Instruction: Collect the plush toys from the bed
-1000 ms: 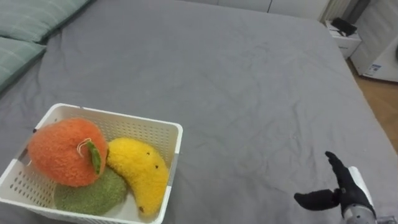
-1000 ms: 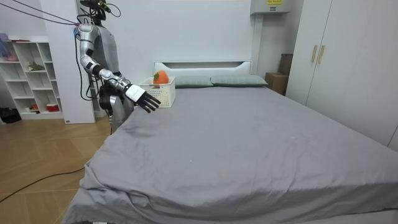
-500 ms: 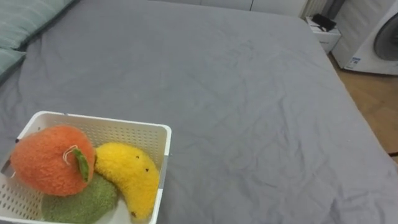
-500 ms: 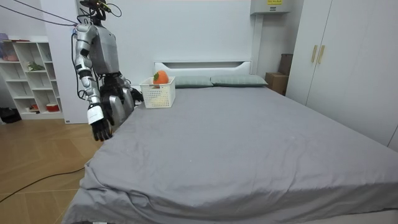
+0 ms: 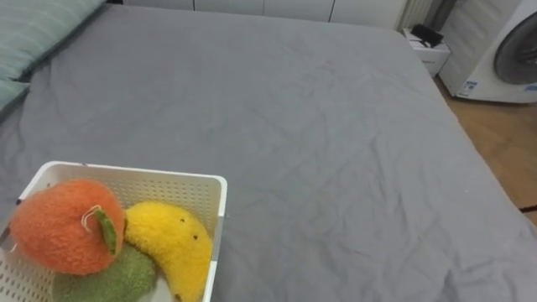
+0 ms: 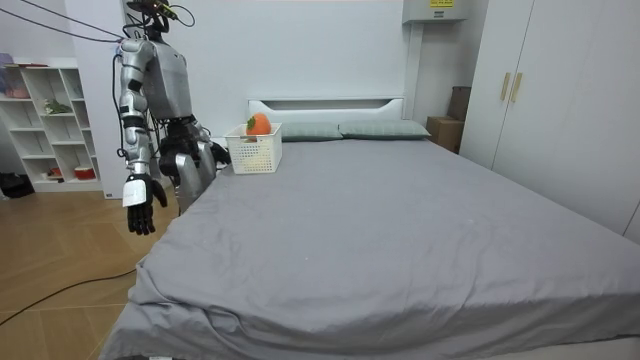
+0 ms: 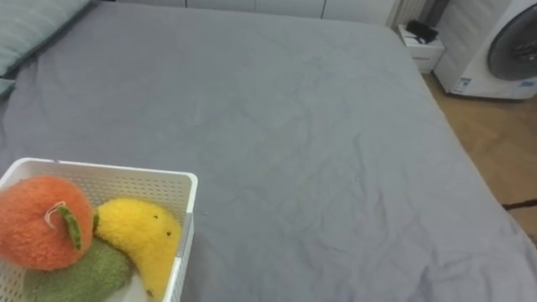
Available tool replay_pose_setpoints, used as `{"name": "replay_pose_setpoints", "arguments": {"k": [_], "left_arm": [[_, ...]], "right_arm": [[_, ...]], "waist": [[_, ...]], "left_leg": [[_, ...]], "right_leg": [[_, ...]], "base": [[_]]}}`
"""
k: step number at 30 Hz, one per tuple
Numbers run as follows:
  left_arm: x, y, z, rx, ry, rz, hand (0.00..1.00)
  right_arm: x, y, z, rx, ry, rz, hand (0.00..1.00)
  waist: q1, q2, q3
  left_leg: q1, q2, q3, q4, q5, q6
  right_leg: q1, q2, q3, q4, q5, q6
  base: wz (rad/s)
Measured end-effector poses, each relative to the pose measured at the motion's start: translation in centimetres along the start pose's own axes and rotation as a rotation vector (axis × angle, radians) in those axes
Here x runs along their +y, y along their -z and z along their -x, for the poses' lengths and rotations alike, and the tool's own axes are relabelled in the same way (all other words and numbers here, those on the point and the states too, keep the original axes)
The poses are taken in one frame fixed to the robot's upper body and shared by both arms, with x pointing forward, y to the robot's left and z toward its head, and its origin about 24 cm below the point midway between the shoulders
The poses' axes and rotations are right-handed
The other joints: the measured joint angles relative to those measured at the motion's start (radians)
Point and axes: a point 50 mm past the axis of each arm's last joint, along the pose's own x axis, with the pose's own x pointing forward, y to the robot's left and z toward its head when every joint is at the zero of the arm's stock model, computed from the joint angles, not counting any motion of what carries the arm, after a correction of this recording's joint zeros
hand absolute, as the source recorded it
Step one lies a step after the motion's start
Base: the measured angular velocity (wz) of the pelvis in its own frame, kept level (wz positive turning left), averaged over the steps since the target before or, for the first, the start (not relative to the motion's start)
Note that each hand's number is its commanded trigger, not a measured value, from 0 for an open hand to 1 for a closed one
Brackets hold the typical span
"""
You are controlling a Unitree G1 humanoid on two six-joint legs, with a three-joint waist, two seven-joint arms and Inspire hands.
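Plush toys (image 5: pixel 59 226) filled the basket (image 5: pixel 220 214); the bed (image 5: pixel 336 143) looked bare. The right hand (image 6: pixel 139 200) hung slack-fingered, empty. A final scan seemed wise.

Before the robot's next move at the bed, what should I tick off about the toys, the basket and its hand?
1. Toys stowed: round orange plush toy, yellow banana-shaped plush toy and green plush toy lie inside the white perforated plastic basket: ok.
2. Basket stands upright on the grey bed sheet: ok.
3. No loose toy on the visible sheet: ok.
4. Free hand: right hand hangs open at the robot's side beside the bed, holding nothing: ok.
5. Basket safely away from the mattress edge: cannot tell.
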Motion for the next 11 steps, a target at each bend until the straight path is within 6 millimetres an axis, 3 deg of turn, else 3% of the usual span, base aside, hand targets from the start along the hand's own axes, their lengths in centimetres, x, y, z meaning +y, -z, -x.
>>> {"name": "replay_pose_setpoints", "arguments": {"k": [6, 11], "left_arm": [[-0.7, -0.2, 0.3, 0.005, 0.018, 0.017, 0.00], [-1.6, 0.1, 0.6, 0.032, 0.043, 0.038, 0.00]], "right_arm": [[1.6, 0.9, 0.2, 0.056, -0.058, 0.025, 0.00], [2.0, 0.1, 0.2, 0.059, -0.070, -0.013, 0.00]], "waist": [[0.004, 0.023, 0.0000], [0.007, 0.042, 0.0014]], "left_leg": [[-0.003, -0.001, 0.000, 0.000, -0.005, 0.003], [0.008, -0.001, 0.000, -0.005, -0.008, 0.002]], "right_leg": [[0.000, -0.002, -0.002, 0.002, -0.002, 0.003], [0.008, 0.000, 0.001, 0.000, -0.004, 0.004]], "base": [[0.00], [0.00]]}}
